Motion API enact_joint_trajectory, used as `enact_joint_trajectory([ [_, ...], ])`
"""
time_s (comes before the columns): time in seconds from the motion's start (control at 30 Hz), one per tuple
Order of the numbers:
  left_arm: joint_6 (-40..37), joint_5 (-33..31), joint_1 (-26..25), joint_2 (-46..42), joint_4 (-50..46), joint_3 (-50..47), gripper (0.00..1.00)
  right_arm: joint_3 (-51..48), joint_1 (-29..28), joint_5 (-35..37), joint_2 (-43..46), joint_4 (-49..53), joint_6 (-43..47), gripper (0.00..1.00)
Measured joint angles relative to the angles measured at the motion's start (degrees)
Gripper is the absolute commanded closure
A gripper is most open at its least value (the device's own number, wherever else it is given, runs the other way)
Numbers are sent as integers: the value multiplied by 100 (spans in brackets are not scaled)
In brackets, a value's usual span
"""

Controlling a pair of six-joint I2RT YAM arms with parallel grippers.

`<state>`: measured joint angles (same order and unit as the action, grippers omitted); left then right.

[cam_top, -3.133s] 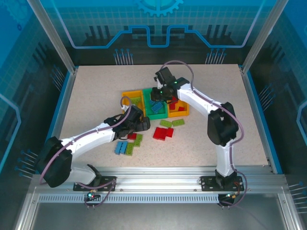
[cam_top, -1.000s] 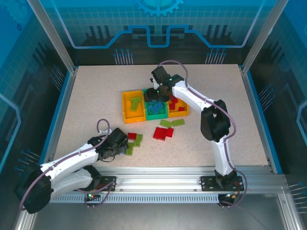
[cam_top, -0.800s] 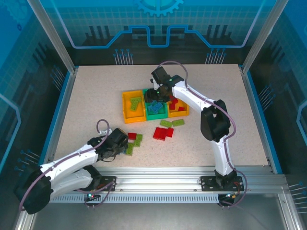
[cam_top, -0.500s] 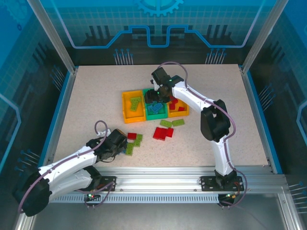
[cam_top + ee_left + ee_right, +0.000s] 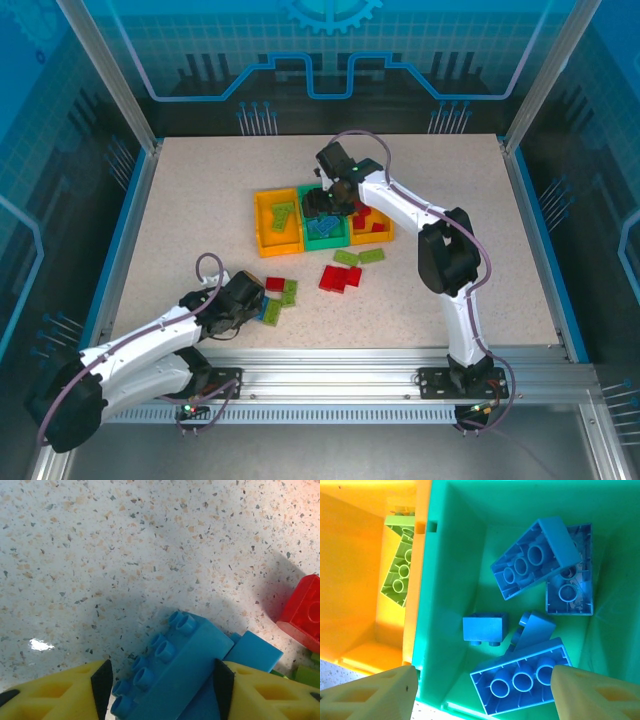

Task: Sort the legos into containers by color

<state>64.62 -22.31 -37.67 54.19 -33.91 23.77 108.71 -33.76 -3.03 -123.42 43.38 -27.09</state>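
My left gripper [image 5: 262, 308] is low over the loose legos near the table's front. In the left wrist view its black pads [image 5: 102, 685] are closing on both long sides of a light blue lego [image 5: 185, 670], which still lies on the table across a second blue one [image 5: 252, 652]. A red lego [image 5: 305, 610] lies to the right. My right gripper [image 5: 322, 205] hovers open over the green container [image 5: 445, 580], with nothing between its fingers [image 5: 375, 695]. Several blue legos [image 5: 535, 560] lie inside it. The yellow-orange container [image 5: 277, 225] holds a lime green lego [image 5: 400, 575].
The orange container [image 5: 372, 228] at the row's right end holds red bricks. Loose red bricks [image 5: 340, 278] and lime green ones [image 5: 358, 257] lie in front of the row. A small red brick [image 5: 275, 284] and a green one [image 5: 289, 292] lie by my left gripper.
My left gripper has come back from beside the containers to the near pile, and its jaws are closing in on the blue lego. The right gripper has stayed over the green container.
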Motion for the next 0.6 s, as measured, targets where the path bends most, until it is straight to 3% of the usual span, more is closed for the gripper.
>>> enact_joint_trajectory([
  [0.33,-2,15,0,291,131,-105,47,-11,0,20,2,-4,0,28],
  [0.6,-2,15,0,308,188,-105,56,-107,4,96,11,2,0,28],
])
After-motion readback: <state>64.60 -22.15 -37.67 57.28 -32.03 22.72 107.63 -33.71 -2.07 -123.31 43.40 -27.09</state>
